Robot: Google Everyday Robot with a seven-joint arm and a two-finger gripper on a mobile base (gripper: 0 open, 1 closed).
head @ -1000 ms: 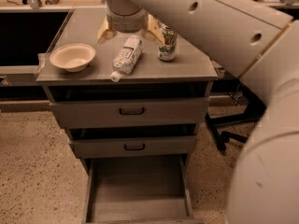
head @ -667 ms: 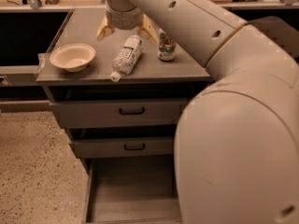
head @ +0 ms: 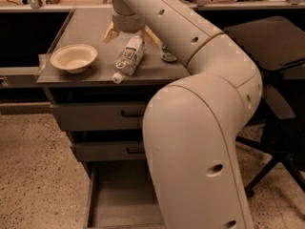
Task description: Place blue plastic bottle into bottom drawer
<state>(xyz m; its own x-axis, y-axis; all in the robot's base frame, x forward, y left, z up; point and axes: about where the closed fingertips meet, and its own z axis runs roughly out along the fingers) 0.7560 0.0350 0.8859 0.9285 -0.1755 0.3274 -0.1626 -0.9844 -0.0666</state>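
The blue plastic bottle [head: 128,58] lies on its side on the grey cabinet top [head: 90,30], white cap pointing toward the front edge. My gripper [head: 132,36] hangs just above the bottle's far end, its tan fingers [head: 110,32] spread open on either side of it and holding nothing. The bottom drawer [head: 121,199] is pulled open at floor level, a plain flat tray inside; my arm hides its right part.
A cream bowl [head: 74,57] sits left of the bottle on the cabinet top. A can [head: 168,54] stands behind my arm, mostly hidden. Two upper drawers [head: 95,116] are slightly open. A black office chair [head: 274,80] stands to the right.
My arm has swung closer across the view and now hides the right side of the cabinet and most of the can. The bottle and bowl have not moved.
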